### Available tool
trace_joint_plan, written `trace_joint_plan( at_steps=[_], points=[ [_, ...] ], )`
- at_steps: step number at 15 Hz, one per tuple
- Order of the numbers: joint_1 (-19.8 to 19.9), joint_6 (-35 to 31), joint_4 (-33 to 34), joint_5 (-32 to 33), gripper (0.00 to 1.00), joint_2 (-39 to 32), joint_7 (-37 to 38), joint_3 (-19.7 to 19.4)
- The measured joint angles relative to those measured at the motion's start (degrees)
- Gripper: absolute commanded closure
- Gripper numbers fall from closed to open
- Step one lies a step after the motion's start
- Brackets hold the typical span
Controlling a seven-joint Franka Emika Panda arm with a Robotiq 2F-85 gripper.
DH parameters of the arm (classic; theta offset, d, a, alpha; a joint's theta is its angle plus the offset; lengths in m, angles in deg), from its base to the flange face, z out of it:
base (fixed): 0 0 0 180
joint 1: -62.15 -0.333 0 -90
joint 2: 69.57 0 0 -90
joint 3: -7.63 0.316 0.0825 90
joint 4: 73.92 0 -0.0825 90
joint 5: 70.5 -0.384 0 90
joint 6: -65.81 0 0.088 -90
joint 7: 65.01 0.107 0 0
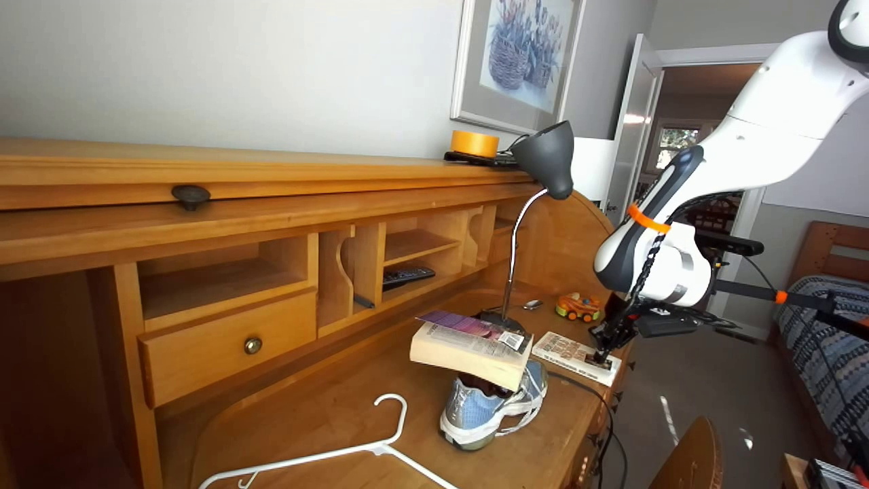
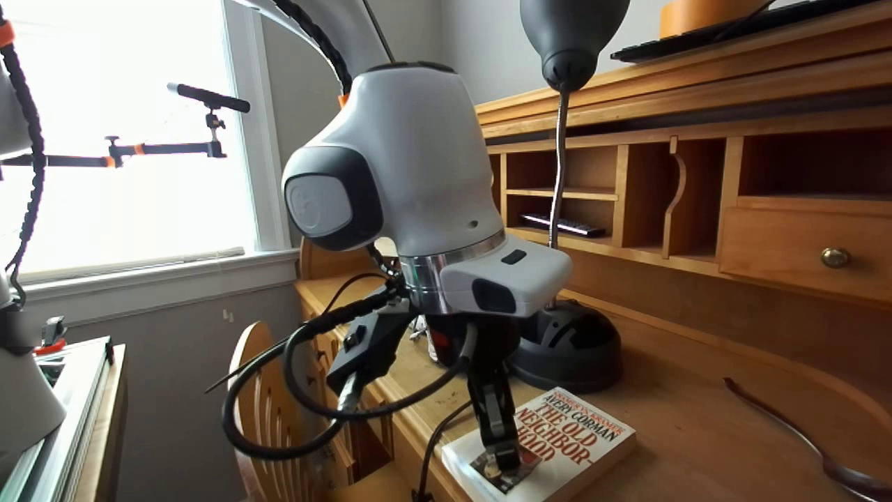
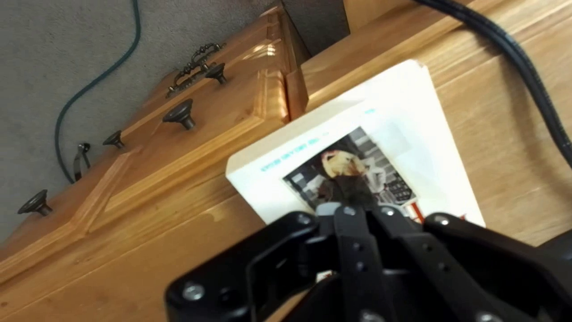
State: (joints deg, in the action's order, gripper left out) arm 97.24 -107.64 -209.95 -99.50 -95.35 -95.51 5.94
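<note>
My gripper points down at a white paperback book lying flat on the wooden desk. In an exterior view its fingers are at the cover photo of the book, touching or just above it. In the wrist view the finger links are drawn together over the book. A pale yellow shape shows just beyond the fingertips; I cannot tell whether it is printed on the cover. No held object is clearly visible. The book's lower corner is hidden by the fingers.
A thick book rests on a blue-grey sneaker beside a white hanger. A gooseneck lamp stands behind the white book. A toy car, a spoon and a black cable are near. The desk edge adjoins the book.
</note>
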Motion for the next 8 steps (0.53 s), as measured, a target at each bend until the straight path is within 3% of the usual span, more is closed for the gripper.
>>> trace_joint_plan(
  at_steps=[8],
  points=[
    [-7.7, -0.1, -0.2, 0.1, 1.0, -0.5, 3.1, -7.9]
  ],
)
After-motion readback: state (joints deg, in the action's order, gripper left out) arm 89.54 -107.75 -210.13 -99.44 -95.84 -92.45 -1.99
